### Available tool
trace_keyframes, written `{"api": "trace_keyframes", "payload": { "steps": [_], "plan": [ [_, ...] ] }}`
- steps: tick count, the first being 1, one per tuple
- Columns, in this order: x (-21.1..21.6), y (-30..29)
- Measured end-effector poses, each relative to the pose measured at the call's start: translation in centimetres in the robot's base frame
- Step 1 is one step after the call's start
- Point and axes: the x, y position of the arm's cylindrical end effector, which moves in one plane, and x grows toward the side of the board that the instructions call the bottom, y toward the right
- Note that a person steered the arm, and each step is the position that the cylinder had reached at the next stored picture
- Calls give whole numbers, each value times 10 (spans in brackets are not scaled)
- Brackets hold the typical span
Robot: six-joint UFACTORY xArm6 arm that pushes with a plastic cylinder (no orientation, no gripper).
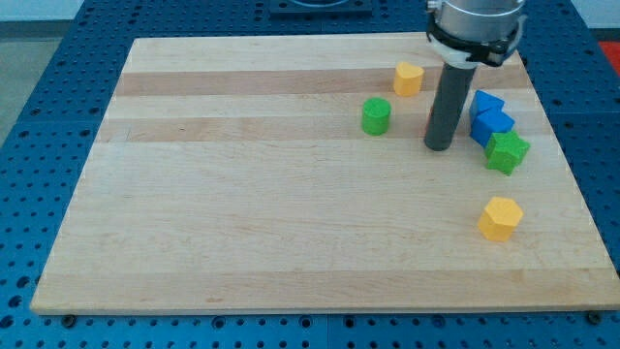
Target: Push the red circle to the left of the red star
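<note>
My tip point(439, 146) rests on the wooden board point(242, 194) at the view's upper right. A thin sliver of a red block point(427, 125) shows at the rod's left edge, and the rest of it is hidden behind the rod. I cannot tell its shape. No other red block is visible. The tip is right of the green cylinder point(376, 115) and left of the blue blocks.
A yellow heart-like block point(408, 79) lies above and left of the rod. Two blue blocks point(487, 102) point(495, 125) and a green star point(507, 152) cluster right of the rod. A yellow hexagon point(500, 218) lies toward the view's lower right.
</note>
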Motion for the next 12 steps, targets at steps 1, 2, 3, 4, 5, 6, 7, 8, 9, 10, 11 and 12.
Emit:
{"api": "trace_keyframes", "payload": {
  "steps": [1, 2, 3, 4, 5, 6, 7, 8, 9, 10, 11, 12],
  "plan": [
    [-5, 3],
    [-17, 3],
    [-23, 6],
    [-25, 14],
    [-37, 16],
    [-54, 16],
    [-75, 16],
    [-97, 16],
    [-122, 16],
    [-142, 16],
    [-138, 16],
    [-114, 16]
  ]
}}
